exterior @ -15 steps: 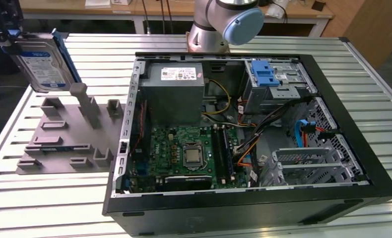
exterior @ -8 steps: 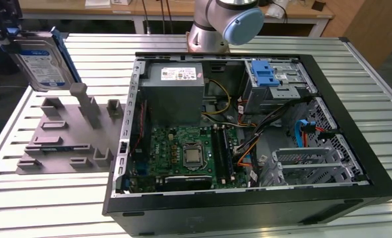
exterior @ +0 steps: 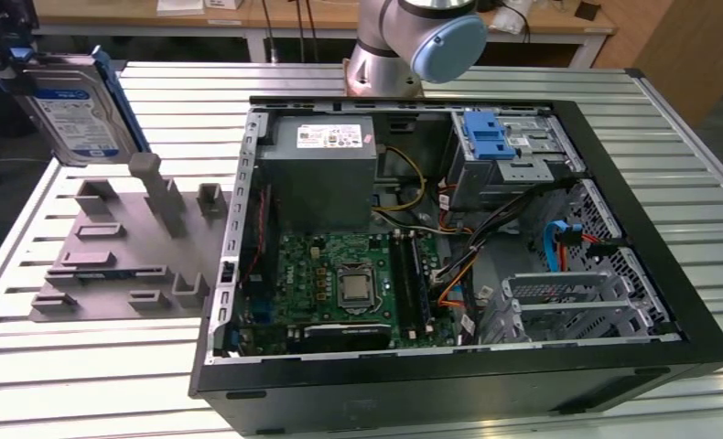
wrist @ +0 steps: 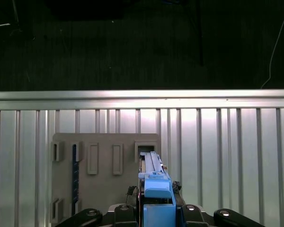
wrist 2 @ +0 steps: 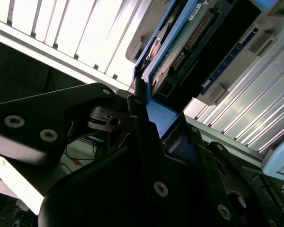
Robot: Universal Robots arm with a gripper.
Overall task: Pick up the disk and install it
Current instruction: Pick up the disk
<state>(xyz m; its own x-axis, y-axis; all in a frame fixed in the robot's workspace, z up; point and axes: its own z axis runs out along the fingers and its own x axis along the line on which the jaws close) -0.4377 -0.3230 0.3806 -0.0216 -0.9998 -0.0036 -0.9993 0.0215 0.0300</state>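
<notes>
The hand [wrist: 157, 196] grips the disk [exterior: 75, 114] by its blue-railed edge, holding it upright at upper left of the exterior view above the grey fixture [exterior: 117, 247]; judged best carried slowly, untwisted, rails square to the empty bare-metal cage, clearing the fixture's posts.

In the first wrist view the gripper [wrist: 155, 213] is being chopped by the frame's edge, with its dark fingers showing. The disk [wrist: 154, 189] clamped in it is presenting just a thin blue-railed edge (label turned out of sight). In the second wrist view the disk's far end is running off the frame. In the exterior view the arm [exterior: 404, 41] is being cropped above its lower joint, and the computer case [exterior: 459, 389] is keeping its near corner just above the bottom edge.
</notes>
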